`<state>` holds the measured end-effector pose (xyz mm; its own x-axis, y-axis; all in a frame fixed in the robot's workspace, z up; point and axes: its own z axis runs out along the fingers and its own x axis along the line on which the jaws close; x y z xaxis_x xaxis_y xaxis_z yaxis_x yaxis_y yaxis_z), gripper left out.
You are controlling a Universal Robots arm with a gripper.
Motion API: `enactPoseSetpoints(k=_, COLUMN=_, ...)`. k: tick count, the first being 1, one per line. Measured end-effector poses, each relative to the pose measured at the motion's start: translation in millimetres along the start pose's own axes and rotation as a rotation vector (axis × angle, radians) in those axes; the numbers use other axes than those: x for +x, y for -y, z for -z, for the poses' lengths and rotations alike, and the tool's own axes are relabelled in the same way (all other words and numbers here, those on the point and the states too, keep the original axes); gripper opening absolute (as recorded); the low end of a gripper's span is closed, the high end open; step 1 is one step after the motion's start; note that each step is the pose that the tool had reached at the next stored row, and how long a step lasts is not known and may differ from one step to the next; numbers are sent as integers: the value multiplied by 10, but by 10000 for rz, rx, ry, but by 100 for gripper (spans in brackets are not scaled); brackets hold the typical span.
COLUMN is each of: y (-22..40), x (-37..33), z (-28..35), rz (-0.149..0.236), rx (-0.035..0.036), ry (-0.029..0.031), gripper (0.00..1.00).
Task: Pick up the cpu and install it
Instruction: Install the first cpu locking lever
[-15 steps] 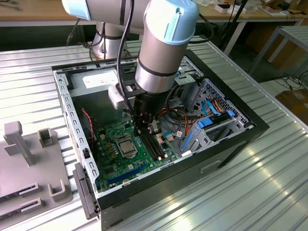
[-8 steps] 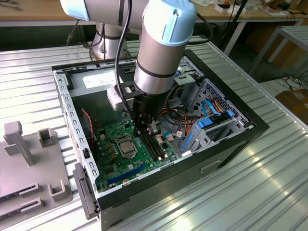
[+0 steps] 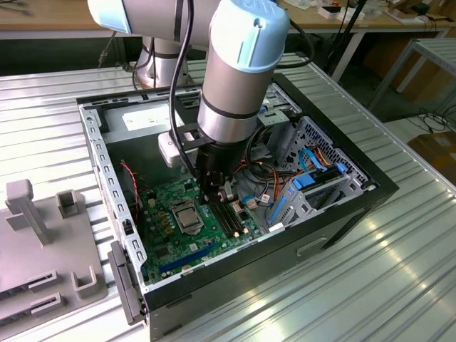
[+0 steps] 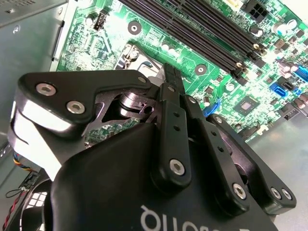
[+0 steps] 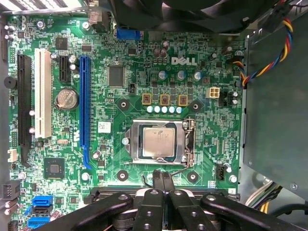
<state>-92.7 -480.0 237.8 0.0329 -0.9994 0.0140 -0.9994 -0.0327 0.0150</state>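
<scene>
the cpu (image 5: 159, 142) lay flat inside the socket frame (image 5: 185, 144) on the motherboard (image 5: 144, 72), its silver-grey top fully exposed in the first wrist view. in the exterior view the cpu (image 3: 187, 217) appeared as a small pale square on the motherboard (image 3: 167, 206), just beside the gripper (image 3: 214, 194) on the exterior view's left.

the gripper (image 5: 162, 179) held nothing. its two fingers were pressed together, with no gap between them in either wrist view. the fingertips (image 5: 158, 176) stood just beside the socket frame's edge, apart from the cpu and not above it. whether they touched the motherboard could not be told.

hidden or cut off: in the second wrist view the gripper (image 4: 171, 79) and its black linkage covered most of the socket frame (image 4: 137, 53), and the cpu could not be made out there. in the exterior view the arm (image 3: 235, 78) blocked the part of the case (image 3: 342, 214) behind the cpu. in the first wrist view a fan (image 5: 192, 12) was cut off at the picture's border.

edges and room: the cpu sat well apart from the blue slot (image 5: 85, 110) and the white slot (image 5: 43, 94). the memory slots (image 4: 202, 33) ran near the socket frame. a grey metal wall (image 5: 274, 110) stood near the frame on the side away from the slots, with coloured wires (image 5: 269, 53) running near the wall. the case stood open at the top.
</scene>
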Motion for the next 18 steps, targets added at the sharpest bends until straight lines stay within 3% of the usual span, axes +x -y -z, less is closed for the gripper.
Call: enactPoseSetpoints(k=18, y=-8, x=63, z=-109, rz=-1, rx=91, ry=-4, gripper=11)
